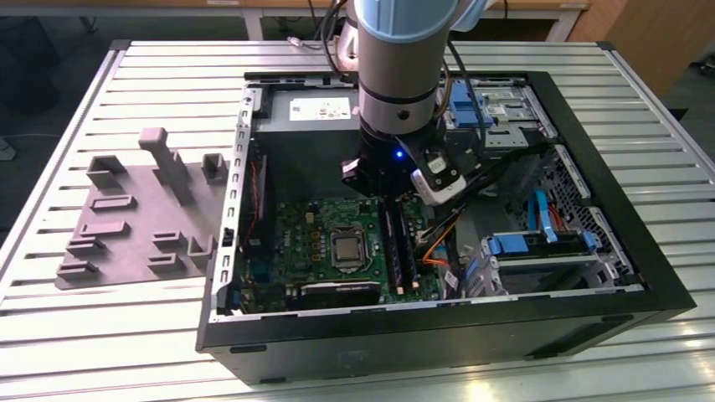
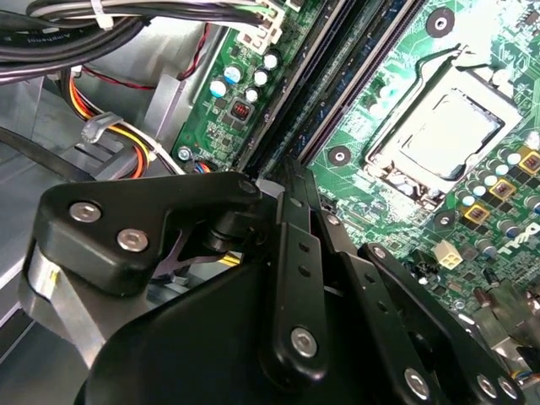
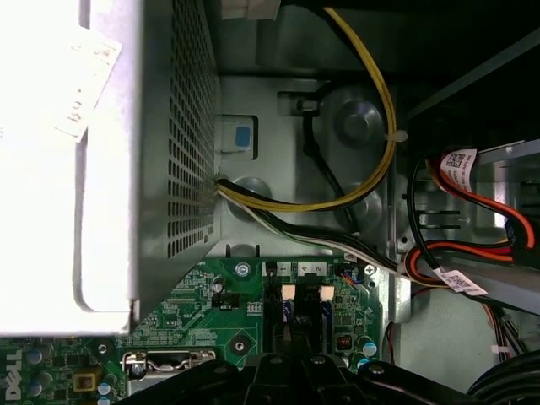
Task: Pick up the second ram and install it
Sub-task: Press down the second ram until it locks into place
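Open PC case point(image 1: 447, 335) on the slatted surface point(image 1: 112, 335); grey plastic tray point(image 1: 140, 218) at the exterior view's left. Green board point(image 1: 335, 251) on the case floor, memory slots point(image 1: 399, 247) just right of the processor socket point(image 1: 350, 249).

Hand point(image 2: 291, 181) is low over the far end of the slots; second ram point(image 2: 333, 93) apparently lies along one, whether seated or gripped I cannot tell.

Risks: pressing off-line could jam the stick or stress the board; cable bundle point(image 1: 447, 239) sits close enough to snag.

Black gripper point(image 2: 291, 181) hung over green board point(image 2: 396, 51), beside silver chip socket point(image 2: 443, 131) and long slots point(image 2: 337, 76).
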Available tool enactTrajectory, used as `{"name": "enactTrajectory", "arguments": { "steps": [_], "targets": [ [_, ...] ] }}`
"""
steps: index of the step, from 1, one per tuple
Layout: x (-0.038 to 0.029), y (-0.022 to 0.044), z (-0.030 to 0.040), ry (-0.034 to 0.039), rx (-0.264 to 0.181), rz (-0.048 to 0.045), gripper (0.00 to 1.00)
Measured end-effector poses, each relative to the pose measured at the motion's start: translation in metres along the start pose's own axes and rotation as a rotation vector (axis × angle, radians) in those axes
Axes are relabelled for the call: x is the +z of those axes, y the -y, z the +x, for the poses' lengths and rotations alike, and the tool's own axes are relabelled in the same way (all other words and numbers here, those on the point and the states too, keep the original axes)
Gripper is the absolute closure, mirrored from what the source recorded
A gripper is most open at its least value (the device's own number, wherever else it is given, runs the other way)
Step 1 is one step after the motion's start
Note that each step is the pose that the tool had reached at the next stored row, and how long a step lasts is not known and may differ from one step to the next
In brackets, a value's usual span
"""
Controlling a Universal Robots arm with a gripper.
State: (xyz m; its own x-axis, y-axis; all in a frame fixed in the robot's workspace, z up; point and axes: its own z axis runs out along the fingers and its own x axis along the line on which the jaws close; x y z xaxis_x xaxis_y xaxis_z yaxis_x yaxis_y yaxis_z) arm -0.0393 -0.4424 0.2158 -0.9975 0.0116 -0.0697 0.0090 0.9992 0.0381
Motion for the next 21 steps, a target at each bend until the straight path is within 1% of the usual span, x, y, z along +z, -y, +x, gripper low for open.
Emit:
{"name": "enactTrajectory", "arguments": {
  "steps": [3,4,11,13,14,21],
  "targets": [
    [-0.0044,-0.0004,-0.0004,0.0007,0.000,-0.0019,0.89],
    [-0.0073,-0.0004,-0.0005,0.0001,0.000,-0.0003,0.89],
    [-0.0275,-0.0011,-0.0019,0.0000,0.000,0.0024,0.89],
    [-0.0320,-0.0014,-0.0023,0.0001,0.000,0.0031,0.89],
    [-0.0330,-0.0014,-0.0023,0.0000,0.000,0.0038,0.89],
    [-0.0332,-0.0009,-0.0022,0.0000,0.000,0.0047,0.89]
  ]
}}
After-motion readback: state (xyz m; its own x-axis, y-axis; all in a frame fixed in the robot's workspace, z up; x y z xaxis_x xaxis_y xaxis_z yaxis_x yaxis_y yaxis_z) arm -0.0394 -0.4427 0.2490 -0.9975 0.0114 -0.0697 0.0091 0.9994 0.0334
